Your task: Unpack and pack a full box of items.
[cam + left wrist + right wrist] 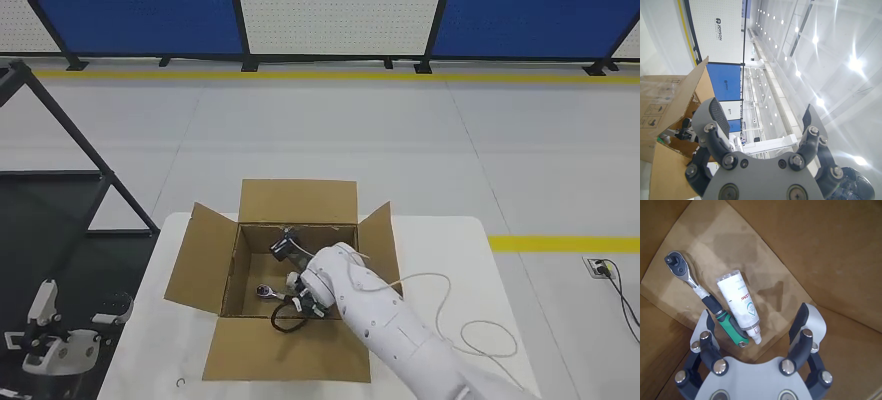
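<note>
A hall with a pale floor [300, 130] and blue panels [140, 25] lies behind a white table [440, 250]. On it stands an open cardboard box [298, 200], flaps out. The right gripper [754, 310] hangs inside the box, jaws spread, holding nothing. The left gripper [762, 104] sits off to the box's side, also spread and empty. On the box floor a ratchet wrench [705, 297] and a white bottle [740, 300] lie side by side, touching. The wrench looks heavy and stiff, and its green rubber handle [730, 328] is likely the surest hold. The bottle seems light and smooth, perhaps slippery, so grip it across the middle.
</note>
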